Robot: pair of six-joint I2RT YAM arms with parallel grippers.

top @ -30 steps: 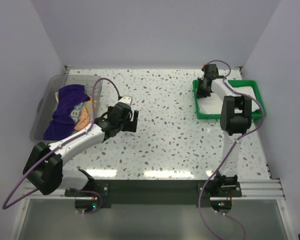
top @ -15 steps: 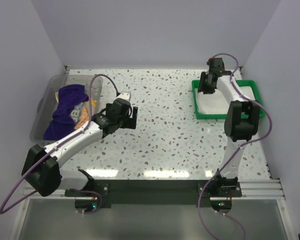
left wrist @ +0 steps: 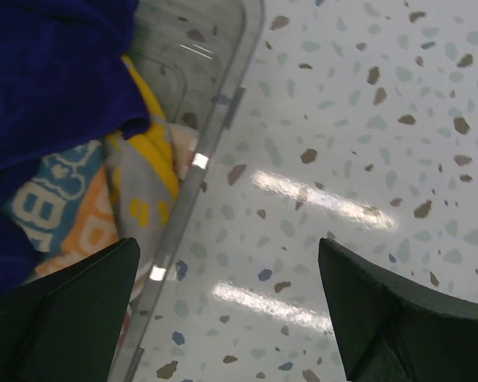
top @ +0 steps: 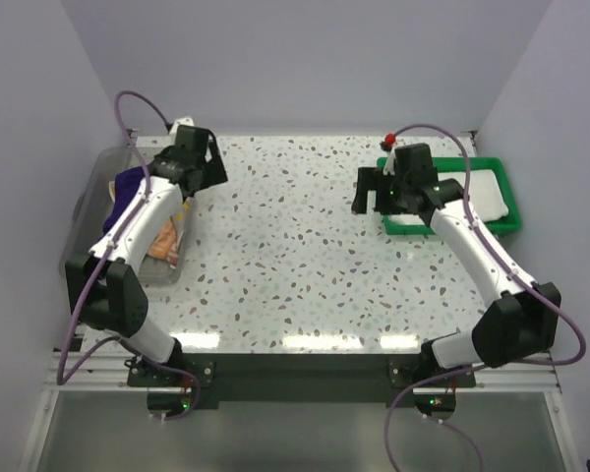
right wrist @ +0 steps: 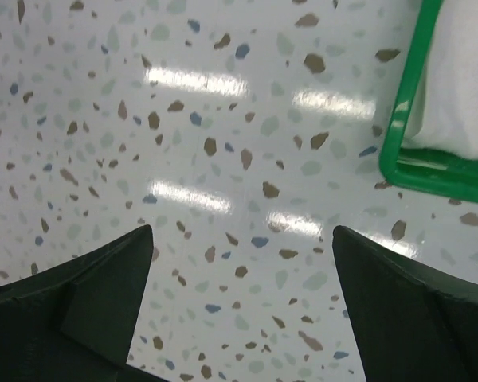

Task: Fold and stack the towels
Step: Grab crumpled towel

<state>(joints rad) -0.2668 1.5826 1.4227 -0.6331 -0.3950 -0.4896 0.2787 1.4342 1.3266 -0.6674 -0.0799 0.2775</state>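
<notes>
Left hand [left wrist: 229, 248] hangs wide open and empty over the right rim of the bin [left wrist: 215, 151]. One finger is above the cloth inside, the other above bare counter [left wrist: 366, 119]. Both towels in the bin lie to its left. The purple towel [left wrist: 48, 72] is bunched on top, and the lettered towel [left wrist: 72, 215] is crumpled partly under it, against the bin's wall. From above, the hand sits at the bin's far right corner, so the heap runs from it back toward the robot along the bin's length. Neither cloth is spread out, so no long axis can be read.

Right hand [right wrist: 243, 235] is equally open and empty, over counter just left of the tray [right wrist: 406, 111], where the white towel [right wrist: 462, 72] lies.

By my judgement the left arm is plainly the nearer one for the bin. Its next grasp calls for a shift leftward and down onto the purple towel, which sits uppermost. The right arm is well apart from it.
</notes>
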